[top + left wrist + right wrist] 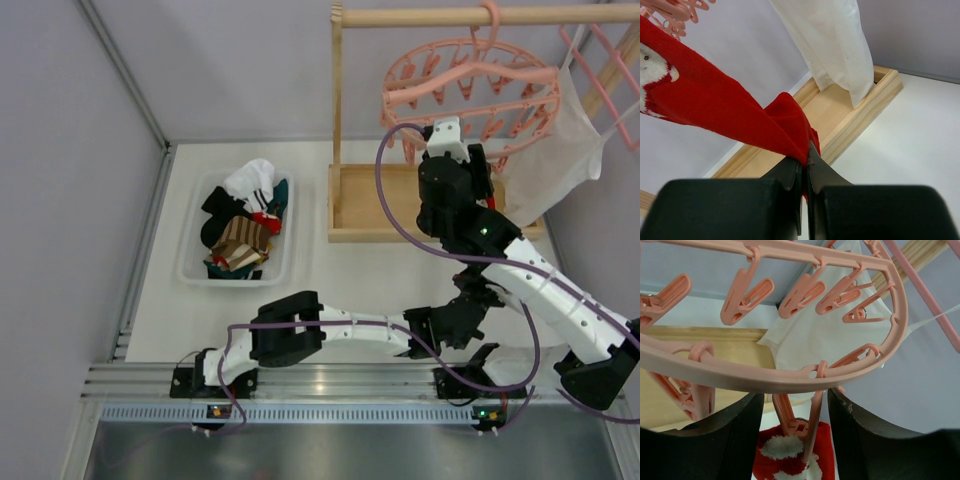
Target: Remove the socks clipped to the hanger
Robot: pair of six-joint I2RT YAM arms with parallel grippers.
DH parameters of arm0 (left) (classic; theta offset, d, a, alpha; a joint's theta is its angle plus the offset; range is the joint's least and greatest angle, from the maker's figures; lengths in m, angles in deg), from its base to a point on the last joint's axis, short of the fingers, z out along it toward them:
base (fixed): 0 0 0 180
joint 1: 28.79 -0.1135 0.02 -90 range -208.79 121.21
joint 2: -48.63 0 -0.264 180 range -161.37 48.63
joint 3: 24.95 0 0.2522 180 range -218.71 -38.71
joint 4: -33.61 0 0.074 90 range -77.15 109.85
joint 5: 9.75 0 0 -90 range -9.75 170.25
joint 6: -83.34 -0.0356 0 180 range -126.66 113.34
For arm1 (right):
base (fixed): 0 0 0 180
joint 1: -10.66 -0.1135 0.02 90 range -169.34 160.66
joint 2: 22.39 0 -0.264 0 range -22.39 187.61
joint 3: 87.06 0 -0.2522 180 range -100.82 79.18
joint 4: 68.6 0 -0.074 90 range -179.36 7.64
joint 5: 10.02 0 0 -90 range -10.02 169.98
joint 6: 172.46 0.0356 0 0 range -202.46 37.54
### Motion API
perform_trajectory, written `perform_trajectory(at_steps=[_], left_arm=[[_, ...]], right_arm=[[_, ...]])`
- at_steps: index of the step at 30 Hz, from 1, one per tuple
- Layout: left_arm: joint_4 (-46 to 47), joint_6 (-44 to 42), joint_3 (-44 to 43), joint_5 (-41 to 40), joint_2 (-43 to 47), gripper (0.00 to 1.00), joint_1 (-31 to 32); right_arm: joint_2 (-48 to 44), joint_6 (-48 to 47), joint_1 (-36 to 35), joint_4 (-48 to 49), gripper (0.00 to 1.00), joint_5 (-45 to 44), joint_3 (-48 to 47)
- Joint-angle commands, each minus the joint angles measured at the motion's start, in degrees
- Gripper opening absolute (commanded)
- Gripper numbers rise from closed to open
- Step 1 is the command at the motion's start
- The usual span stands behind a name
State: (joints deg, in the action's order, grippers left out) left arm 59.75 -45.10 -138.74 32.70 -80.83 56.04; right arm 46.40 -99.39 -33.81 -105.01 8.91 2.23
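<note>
The round pink hanger hangs from the wooden stand's top bar, with many empty clips. In the right wrist view its ring crosses just above my fingers. My right gripper is open, one jaw on each side of a pink clip that holds a red sock with white fluffy trim. My left gripper is shut on the lower end of that red sock, which stretches taut up and to the left toward the clips. In the top view the right gripper is under the hanger's near edge.
A clear bin at the left holds several loose socks. The wooden stand has a tray base. A large white cloth hangs from a straight-barred pink rack at the right.
</note>
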Motion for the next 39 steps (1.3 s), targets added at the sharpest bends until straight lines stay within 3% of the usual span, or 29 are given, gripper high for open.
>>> perform_trajectory(at_steps=[1, 7, 12, 17, 19, 22, 23, 26, 32, 34, 39], left_arm=[[1.8, 1.4, 0.6, 0.7, 4.6, 0.00, 0.2], [1.8, 1.4, 0.6, 0.5, 4.5, 0.00, 0.2], [1.8, 1.3, 0.8, 0.6, 4.4, 0.00, 0.2], [1.8, 1.9, 1.1, 0.5, 4.4, 0.00, 0.1], [1.8, 2.5, 2.0, 0.4, 4.8, 0.00, 0.1], [1.8, 4.2, 4.6, -1.6, 6.5, 0.00, 0.1], [1.8, 5.6, 5.8, -2.3, 7.6, 0.00, 0.1], [1.7, 10.0, 12.5, -4.5, 13.0, 0.00, 0.0], [0.2, 19.8, 27.3, -9.0, 22.1, 0.00, -0.1], [-1.7, 21.7, 31.2, -10.5, 24.8, 0.00, -0.3], [-11.9, 36.3, 37.7, -11.8, 31.0, 0.00, -2.8]], right_arm=[[-0.4, -0.7, 1.4, 5.0, 0.51, 0.4, 0.4], [0.7, -3.0, 1.6, 7.2, 0.43, 0.1, 0.2], [1.6, -3.6, 1.6, 8.0, 0.22, 0.0, -0.2], [1.8, -3.1, 1.6, 7.9, 0.10, 0.5, -0.4], [1.7, -2.8, 1.6, 7.5, 0.11, 0.6, -0.6], [1.5, -1.4, 1.6, 5.8, 0.20, 1.6, -1.0], [1.4, -0.3, 1.6, 5.3, 0.29, 2.4, -1.1], [1.0, 2.6, 1.7, 2.9, 0.43, 4.6, -1.6], [-0.1, 7.5, 1.6, -1.8, 0.55, 8.4, -3.5], [-1.0, 8.7, 1.6, -3.3, 0.59, 9.9, -3.9], [-4.1, 14.5, 1.6, -11.6, 0.81, 20.8, -6.0]])
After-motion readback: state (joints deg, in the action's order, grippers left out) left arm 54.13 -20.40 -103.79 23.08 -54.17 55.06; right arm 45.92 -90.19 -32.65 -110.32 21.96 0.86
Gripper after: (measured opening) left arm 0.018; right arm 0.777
